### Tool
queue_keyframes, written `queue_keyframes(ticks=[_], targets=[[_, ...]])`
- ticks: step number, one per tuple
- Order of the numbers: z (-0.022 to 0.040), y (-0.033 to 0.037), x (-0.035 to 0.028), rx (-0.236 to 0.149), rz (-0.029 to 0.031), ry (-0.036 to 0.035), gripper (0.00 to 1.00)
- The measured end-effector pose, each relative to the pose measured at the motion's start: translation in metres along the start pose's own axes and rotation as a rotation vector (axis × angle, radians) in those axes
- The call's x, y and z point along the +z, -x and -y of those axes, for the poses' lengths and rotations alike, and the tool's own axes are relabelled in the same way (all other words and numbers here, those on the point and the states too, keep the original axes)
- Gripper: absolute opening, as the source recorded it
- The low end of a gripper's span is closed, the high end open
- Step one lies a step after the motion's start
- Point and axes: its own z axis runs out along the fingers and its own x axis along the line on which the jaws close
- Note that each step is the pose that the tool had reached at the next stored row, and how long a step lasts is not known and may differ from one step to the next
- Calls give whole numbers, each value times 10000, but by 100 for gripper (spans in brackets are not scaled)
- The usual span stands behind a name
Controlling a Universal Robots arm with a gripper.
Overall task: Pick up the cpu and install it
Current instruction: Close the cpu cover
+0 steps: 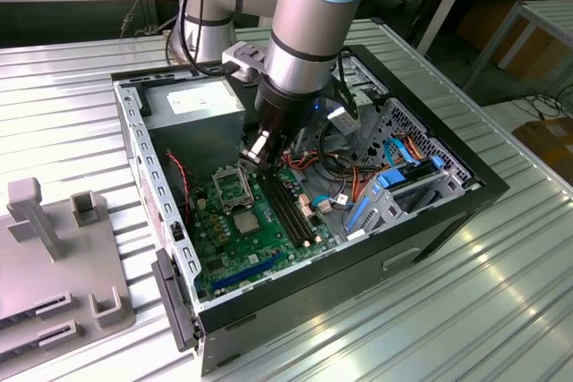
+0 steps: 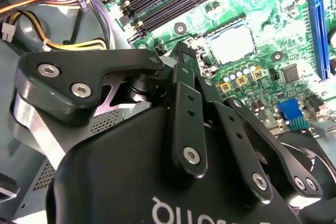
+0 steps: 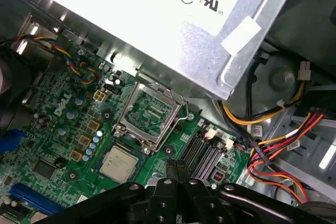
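The cpu is a small silver-grey square lying flat on the green motherboard, inside a dark square surround. Right beside it the hinged metal socket frame stands open. In the exterior view the cpu lies below and toward the view's left of my gripper, which hangs above the board inside the open computer case. The black fingers are pressed together with nothing between them. The second wrist view shows the cpu beyond the gripper.
A silver power supply fills the case's back corner. Long black memory slots run beside the socket. Bundled cables and a blue drive bracket crowd the exterior view's right. A grey fixture stands on the slatted table at that view's left.
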Motion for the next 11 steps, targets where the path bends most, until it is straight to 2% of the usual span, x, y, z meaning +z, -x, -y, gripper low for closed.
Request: queue_keyframes(ticks=[4,8,11], targets=[[0,2,1,-842,-11,9,11],[-1,1,3,-1617,69,138,11],[0,3,5,-2145,114,144,11]])
